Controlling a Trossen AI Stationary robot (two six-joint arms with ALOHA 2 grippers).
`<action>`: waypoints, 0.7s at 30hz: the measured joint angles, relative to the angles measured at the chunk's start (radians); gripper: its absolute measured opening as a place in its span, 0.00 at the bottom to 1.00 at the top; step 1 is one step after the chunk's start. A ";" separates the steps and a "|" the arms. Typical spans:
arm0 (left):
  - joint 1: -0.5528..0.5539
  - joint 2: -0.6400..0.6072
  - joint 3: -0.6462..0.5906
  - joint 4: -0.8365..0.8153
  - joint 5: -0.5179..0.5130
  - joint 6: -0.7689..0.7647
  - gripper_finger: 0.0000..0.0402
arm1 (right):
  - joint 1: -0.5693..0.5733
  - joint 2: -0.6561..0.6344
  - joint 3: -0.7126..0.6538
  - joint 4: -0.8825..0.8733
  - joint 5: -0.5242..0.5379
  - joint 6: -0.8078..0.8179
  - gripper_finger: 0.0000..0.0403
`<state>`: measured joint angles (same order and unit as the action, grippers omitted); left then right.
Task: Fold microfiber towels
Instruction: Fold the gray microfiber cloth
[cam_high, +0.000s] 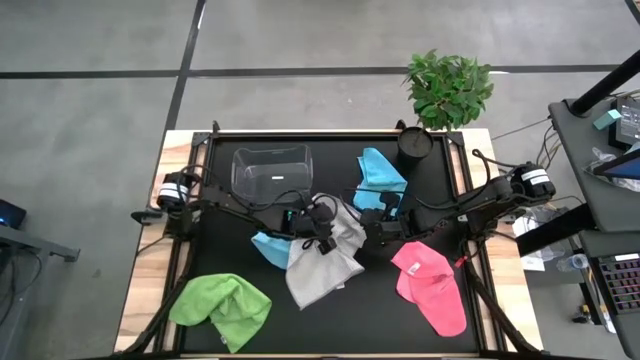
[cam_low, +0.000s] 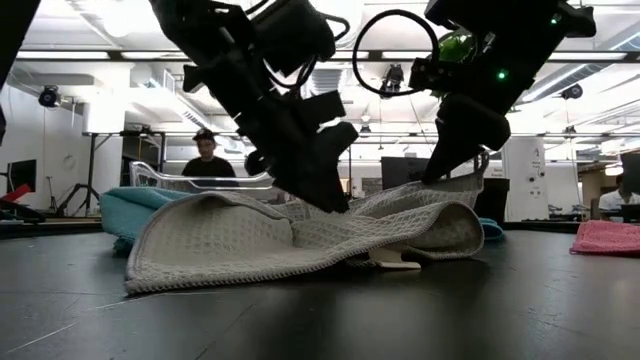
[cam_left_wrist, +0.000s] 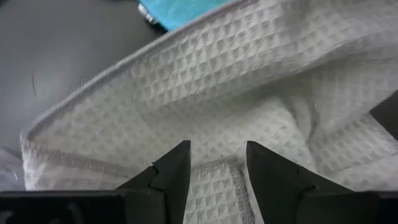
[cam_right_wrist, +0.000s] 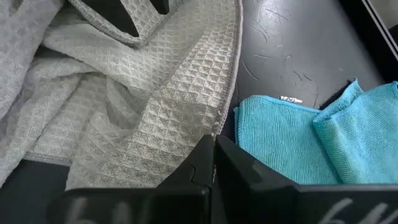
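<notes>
Both arms reach inward to table centre, wrists angled down over the grey-white towel, which lies rumpled mid-table, partly over a blue towel. Left gripper: fingers parted, tips pressed onto the weave, nothing pinched. Right gripper: clenched at towel's edge; whether cloth is caught, can't tell. 2nd blue towel lies near the plant pot

clear tub | potted plant | black cylinder | person behind table
</notes>
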<state>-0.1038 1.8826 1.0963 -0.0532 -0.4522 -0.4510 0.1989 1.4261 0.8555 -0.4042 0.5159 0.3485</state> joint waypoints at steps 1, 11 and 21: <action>0.000 0.000 0.000 0.001 0.000 -0.010 0.35 | 0.000 0.000 0.000 0.000 0.000 0.000 0.02; -0.009 0.085 0.017 0.018 0.002 -0.017 0.35 | 0.000 0.000 0.000 0.008 0.000 -0.001 0.02; -0.016 0.065 0.018 -0.038 0.002 -0.016 0.23 | 0.002 0.000 0.000 0.021 -0.001 0.000 0.02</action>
<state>-0.1196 1.9480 1.1148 -0.0914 -0.4502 -0.4669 0.2005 1.4261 0.8555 -0.3836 0.5148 0.3481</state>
